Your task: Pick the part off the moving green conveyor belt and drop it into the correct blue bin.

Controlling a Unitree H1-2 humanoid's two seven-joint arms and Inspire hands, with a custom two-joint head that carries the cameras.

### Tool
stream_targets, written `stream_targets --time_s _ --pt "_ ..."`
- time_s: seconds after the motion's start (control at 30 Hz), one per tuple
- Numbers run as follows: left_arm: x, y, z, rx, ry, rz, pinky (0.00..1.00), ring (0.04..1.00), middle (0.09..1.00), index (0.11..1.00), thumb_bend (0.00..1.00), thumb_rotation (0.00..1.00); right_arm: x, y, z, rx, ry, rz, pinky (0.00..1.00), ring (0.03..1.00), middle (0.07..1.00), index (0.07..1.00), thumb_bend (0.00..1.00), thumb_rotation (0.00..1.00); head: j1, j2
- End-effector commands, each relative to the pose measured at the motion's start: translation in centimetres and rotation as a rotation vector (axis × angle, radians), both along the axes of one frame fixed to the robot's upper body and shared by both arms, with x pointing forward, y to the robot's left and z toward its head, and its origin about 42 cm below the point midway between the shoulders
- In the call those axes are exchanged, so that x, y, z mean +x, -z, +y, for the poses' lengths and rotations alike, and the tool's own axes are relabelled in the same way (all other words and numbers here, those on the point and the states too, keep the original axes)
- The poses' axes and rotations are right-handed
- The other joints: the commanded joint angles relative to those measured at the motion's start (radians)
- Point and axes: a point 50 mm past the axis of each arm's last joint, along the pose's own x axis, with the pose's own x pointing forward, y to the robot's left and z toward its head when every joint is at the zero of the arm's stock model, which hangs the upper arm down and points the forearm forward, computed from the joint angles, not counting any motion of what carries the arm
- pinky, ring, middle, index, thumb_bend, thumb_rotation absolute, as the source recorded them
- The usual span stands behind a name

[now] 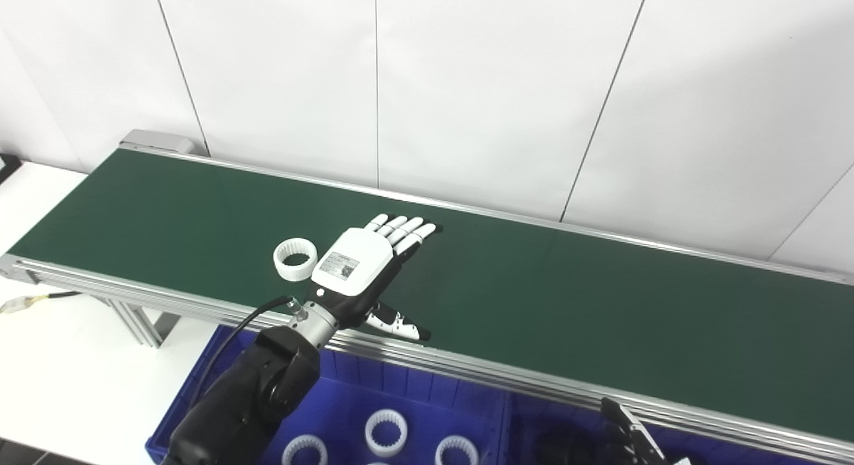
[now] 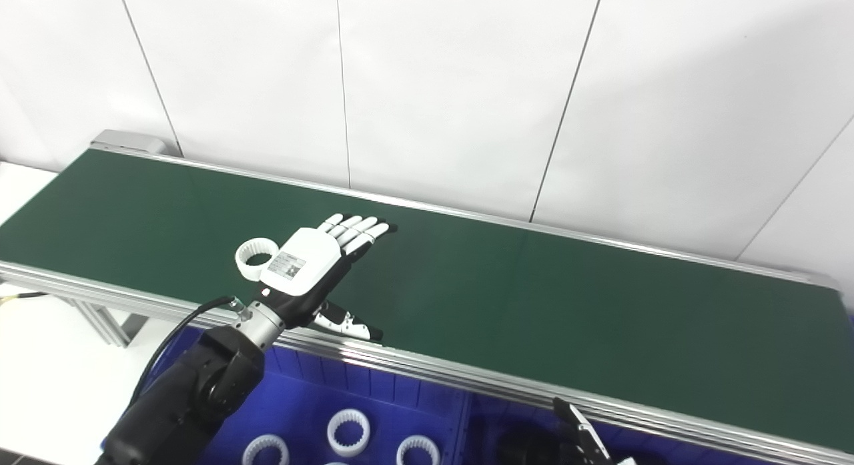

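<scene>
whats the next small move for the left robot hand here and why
Probably shift the left robot hand sideways toward the white ring and close on it: the hand is open, flat above the green belt, and the ring lies just beside it, ungrasped.

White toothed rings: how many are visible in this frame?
5: one ring on the belt beside the left hand, and four in the blue bin below. The arm and frame edge may hide more.
</scene>
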Motion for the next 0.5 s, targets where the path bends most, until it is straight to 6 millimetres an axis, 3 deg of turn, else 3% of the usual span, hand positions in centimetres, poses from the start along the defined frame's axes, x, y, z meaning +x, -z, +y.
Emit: stream_targets --time_s 0.0,0.47 --pt "1.3 -1.9 -0.1 -0.046 -0.026 -0.055 0.96 0.935 0.945 0.928 0.78 0.39 0.4 -1.2 0.2 0.028 -0.011 -0.101 0.77 0.858 0.891 0.894 0.68 0.34 0.002 0.0" --pt "4.2 -1.1 0.8 -0.119 -0.185 -0.002 0.93 0.931 0.947 0.92 0.8 0.44 0.3 -1.1 0.3 0.049 -0.019 -0.122 0.77 0.85 0.889 0.912 0.68 0.35 -0.001 -0.005"
